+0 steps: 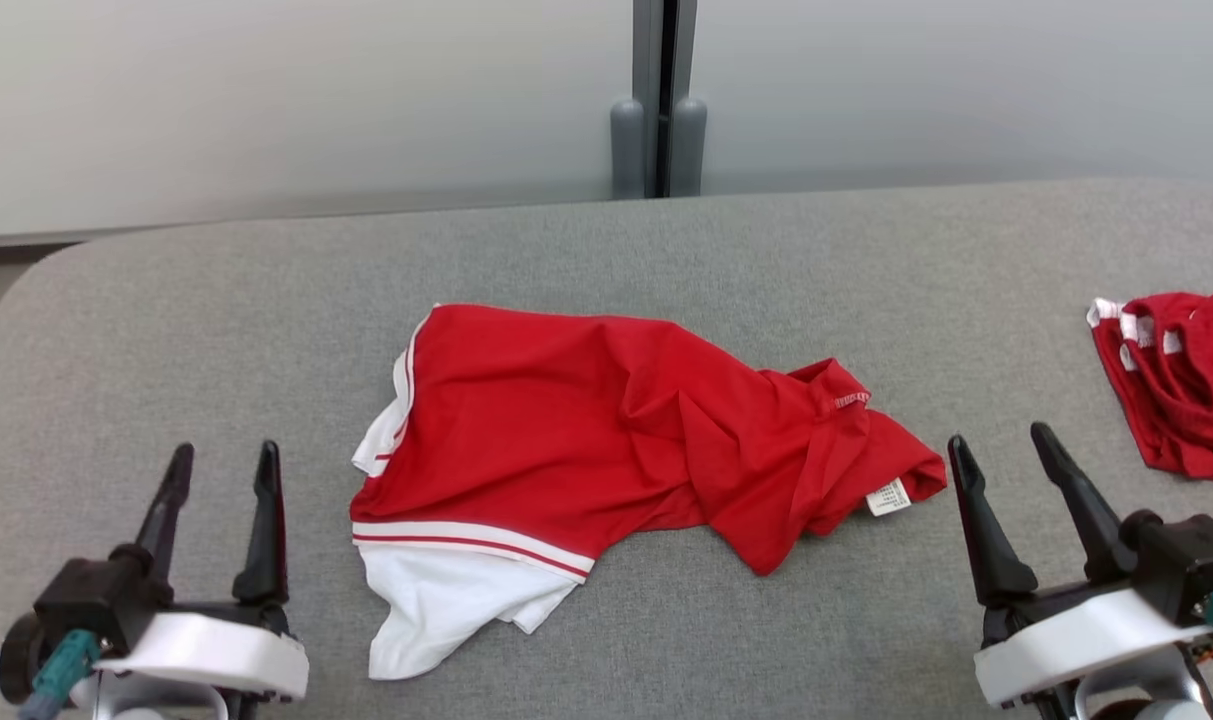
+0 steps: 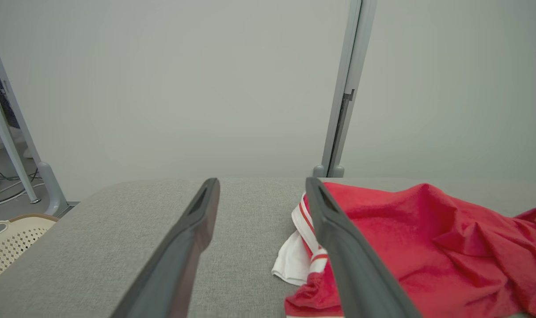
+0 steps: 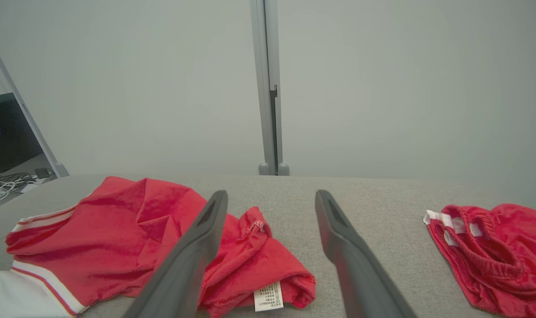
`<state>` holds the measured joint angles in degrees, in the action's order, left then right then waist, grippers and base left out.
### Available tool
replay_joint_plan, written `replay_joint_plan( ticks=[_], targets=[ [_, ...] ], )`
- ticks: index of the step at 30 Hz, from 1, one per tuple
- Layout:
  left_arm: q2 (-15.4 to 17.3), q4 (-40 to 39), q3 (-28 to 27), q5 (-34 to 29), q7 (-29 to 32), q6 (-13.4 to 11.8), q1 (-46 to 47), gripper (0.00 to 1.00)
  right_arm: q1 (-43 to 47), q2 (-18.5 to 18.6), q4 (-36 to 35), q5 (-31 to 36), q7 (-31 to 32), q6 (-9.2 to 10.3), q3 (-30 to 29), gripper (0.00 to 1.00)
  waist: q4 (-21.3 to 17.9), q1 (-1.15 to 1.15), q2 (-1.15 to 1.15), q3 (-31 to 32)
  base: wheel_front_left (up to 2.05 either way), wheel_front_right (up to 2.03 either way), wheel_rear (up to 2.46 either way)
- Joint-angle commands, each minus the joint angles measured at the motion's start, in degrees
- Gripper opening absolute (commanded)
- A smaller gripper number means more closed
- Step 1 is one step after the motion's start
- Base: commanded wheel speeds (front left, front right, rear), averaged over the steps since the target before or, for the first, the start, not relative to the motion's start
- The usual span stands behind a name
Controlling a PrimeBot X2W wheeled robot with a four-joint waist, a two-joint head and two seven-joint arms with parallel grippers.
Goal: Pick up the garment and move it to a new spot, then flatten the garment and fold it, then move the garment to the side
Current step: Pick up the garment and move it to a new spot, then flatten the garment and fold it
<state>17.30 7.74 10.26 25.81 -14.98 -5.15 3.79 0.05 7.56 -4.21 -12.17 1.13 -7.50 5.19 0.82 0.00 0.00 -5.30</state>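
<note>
The crumpled red cloth garment [image 1: 606,430] with white stripes lies in the middle of the grey fabric table [image 1: 766,250]. It is bunched up, with thick wrinkles at its right end, next to a small white label [image 1: 888,497]. A soft white cloth part [image 1: 446,600] sticks out at its near left corner.

The left gripper [image 1: 224,452] waits near the garment's left side, not touching it, with its jaws spread apart and nothing between them. The right gripper [image 1: 1001,438] waits just beside the right end, jaws wide apart too, and empty.

Here is what could go wrong, I think. The cloth is piled in layers, so a pinch may catch only the top layer, and the rest would slide or drag along the table. If the jaws come down on a fat wrinkle, the garment may stay twisted and be hard to lay flat. Over at the far right sits another small heap of red clothes with white edging [image 1: 1181,385]. The right gripper is between the two, so a wrong reach could grab that heap instead, or bump it.
</note>
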Motion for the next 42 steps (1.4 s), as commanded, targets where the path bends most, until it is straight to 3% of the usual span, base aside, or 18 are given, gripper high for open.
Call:
replay_joint_plan(
  ticks=[1,16,31,42],
  targets=[
    [0.11,-0.86,0.14,0.17,0.20,-0.51,-1.32,1.00,0.98,0.36,0.19,-0.37,0.26,0.03,0.09,1.00,0.39,0.00,0.00,1.75,0.00,0.00,0.00],
    [1.17,-7.61,0.68,0.60,4.01,-3.10,-8.75,1.00,5.71,0.60,-1.40,-0.69,2.58,0.02,0.51,1.00,-0.11,0.00,0.00,6.05,0.00,0.00,0.00],
    [1.45,-8.95,1.38,0.17,4.75,-4.06,-8.05,1.00,4.93,0.60,-1.20,-0.80,2.76,0.03,0.68,1.00,0.27,0.00,0.00,6.15,0.00,0.00,0.00],
    [1.44,-9.49,2.73,-0.81,4.80,-3.63,-4.30,1.00,4.25,0.43,3.02,-1.94,3.90,0.02,4.76,1.00,2.25,0.00,0.00,3.21,0.00,0.00,0.00]
  ],
)
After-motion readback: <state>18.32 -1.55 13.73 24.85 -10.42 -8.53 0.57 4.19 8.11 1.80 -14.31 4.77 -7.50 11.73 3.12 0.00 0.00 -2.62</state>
